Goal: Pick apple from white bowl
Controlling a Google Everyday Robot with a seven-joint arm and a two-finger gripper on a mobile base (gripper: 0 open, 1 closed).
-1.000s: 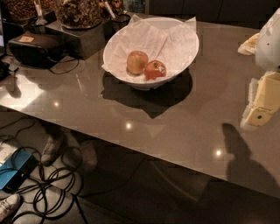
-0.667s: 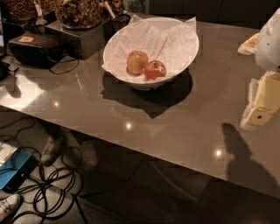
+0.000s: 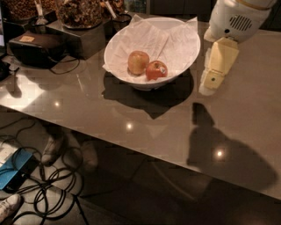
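The deep red apple (image 3: 156, 70) with a small pale sticker lies in the wide white bowl (image 3: 118, 48), which is lined with crinkled white paper. A paler yellow-orange apple (image 3: 138, 62) sits touching it on its left. The bowl stands on the grey table near its far edge. My gripper (image 3: 210, 81) hangs from the white arm at the upper right, just right of the bowl's rim and above the tabletop. It holds nothing.
Glass jars of snacks (image 3: 81, 12) and a dark box (image 3: 37, 47) stand at the table's back left. Cables (image 3: 48, 184), a blue device (image 3: 15, 169) and a person's shoes (image 3: 52, 149) lie on the floor below the table's front edge.
The arm and gripper have moved left, from the right edge of the view to just beside the bowl. The apples and bowl have not moved.
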